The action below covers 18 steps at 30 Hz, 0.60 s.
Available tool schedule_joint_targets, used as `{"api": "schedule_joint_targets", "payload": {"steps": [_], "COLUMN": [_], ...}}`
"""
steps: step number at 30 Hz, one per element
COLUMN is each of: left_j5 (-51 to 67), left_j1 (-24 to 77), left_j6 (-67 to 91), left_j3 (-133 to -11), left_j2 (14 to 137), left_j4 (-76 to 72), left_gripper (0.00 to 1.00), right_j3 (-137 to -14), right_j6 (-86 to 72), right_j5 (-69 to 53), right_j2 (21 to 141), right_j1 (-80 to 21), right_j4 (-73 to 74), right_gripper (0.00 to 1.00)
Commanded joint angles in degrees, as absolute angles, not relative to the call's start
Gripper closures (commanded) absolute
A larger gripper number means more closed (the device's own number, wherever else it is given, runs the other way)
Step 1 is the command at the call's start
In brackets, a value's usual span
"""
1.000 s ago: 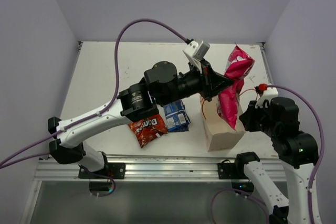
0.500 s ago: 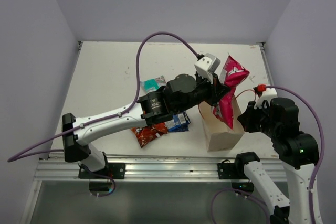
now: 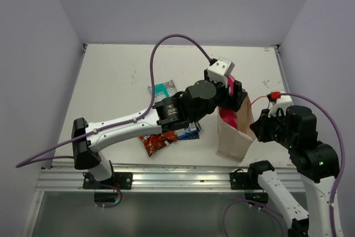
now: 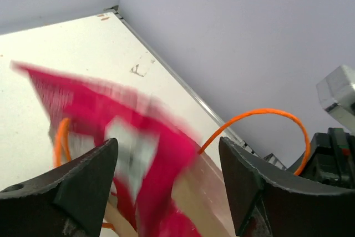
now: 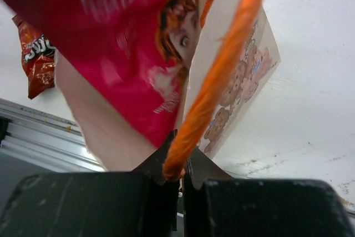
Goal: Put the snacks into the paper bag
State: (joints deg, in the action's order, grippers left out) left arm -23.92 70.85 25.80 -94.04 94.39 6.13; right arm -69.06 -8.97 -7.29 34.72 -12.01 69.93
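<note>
pink packet (image 3: 228, 116), motion-blurred, partly inside paper bag (image 3: 232, 141) by near right corner of desk (image 3: 111, 76). left gripper (image 4: 166, 151) spread above it. right gripper (image 5: 180, 171) pinches orange handle (image 5: 222, 70). left arm (image 3: 122, 129) covers most of dark blue packet (image 3: 192, 132).

white table (image 3: 111, 76) | metal rail (image 3: 177, 178) along near edge | lavender walls (image 3: 177, 4)
</note>
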Motion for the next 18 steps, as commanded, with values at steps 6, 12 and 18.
{"api": "schedule_joint_targets", "payload": {"steps": [6, 12, 18], "left_j5": [-24.3, -45.3, -53.0], "left_j1": [76.6, 79.0, 62.1], "left_j6": [26.7, 36.0, 64.0], "left_j3": [-108.7, -95.7, -78.7], "left_j2": [91.5, 77.7, 72.5], "left_j4": [14.1, 24.1, 57.4], "left_gripper": [0.20, 0.21, 0.21], "right_j3": [-70.5, -70.5, -70.8], "right_j6": [-8.0, -8.1, -8.3], "right_j5": [-8.8, -8.3, -7.8], "right_j2": [34.6, 34.6, 35.0], "right_j1": [-13.1, -13.1, -13.1], "right_j4": [70.1, 70.2, 70.3], "right_gripper": [1.00, 1.00, 1.00]}}
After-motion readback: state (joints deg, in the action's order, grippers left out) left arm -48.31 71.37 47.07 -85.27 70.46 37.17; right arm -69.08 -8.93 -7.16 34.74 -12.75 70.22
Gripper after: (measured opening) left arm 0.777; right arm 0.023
